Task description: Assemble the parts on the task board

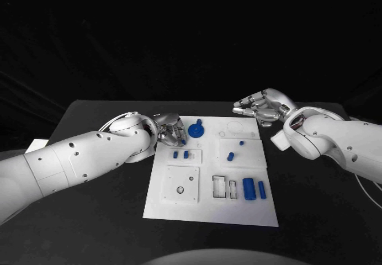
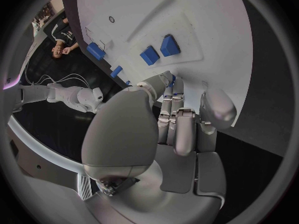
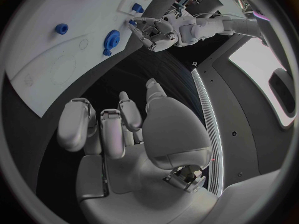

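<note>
Fingers (image 1: 169, 131) beside blue gear (image 1: 196, 131) on white task board (image 1: 211, 212)

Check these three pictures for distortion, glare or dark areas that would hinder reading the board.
Head view: the task board is evenly lit and undistorted, while the black table and backdrop swallow detail. Left wrist view: fisheye bending curves the board's edges, and the left hand blocks much of it. Right wrist view: same bending; the blue gear still reads clearly, and a bright panel at the rim is washed out.

Lighting: you get a dim, dark room and black table (image 1: 95, 221); the white board (image 1: 211, 212) shows bright, almost glaring. Wrist views: strong fisheye bending at the rims, dark frame around.
</note>
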